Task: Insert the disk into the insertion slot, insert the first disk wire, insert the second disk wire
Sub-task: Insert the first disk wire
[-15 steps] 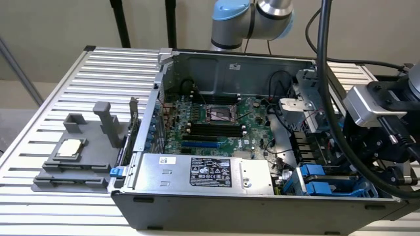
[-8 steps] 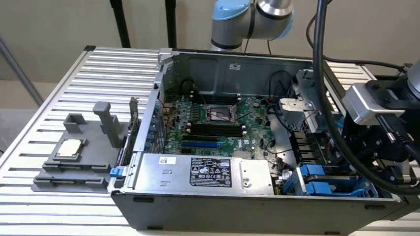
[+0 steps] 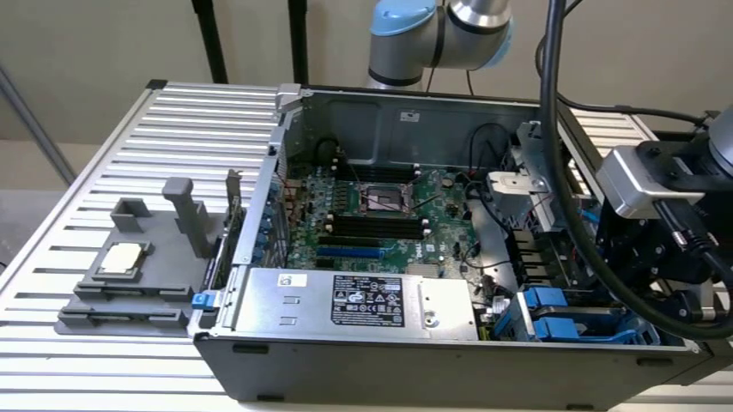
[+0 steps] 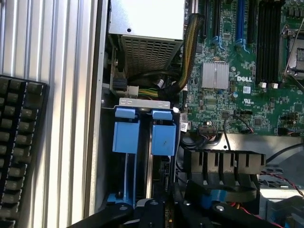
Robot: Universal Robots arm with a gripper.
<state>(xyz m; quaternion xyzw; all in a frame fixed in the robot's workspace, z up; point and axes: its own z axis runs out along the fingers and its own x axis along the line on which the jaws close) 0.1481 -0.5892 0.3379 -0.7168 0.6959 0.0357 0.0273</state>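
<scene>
Disk: cannot be told apart (either of two blue frames, side by side in the bay, may carry it).
Slot: in the case corner at the exterior view's right, beside the power supply.
Long axis: the blue rails run straight from the gripper toward the power supply.
Gripper: close above the slot; narrow.
</scene>
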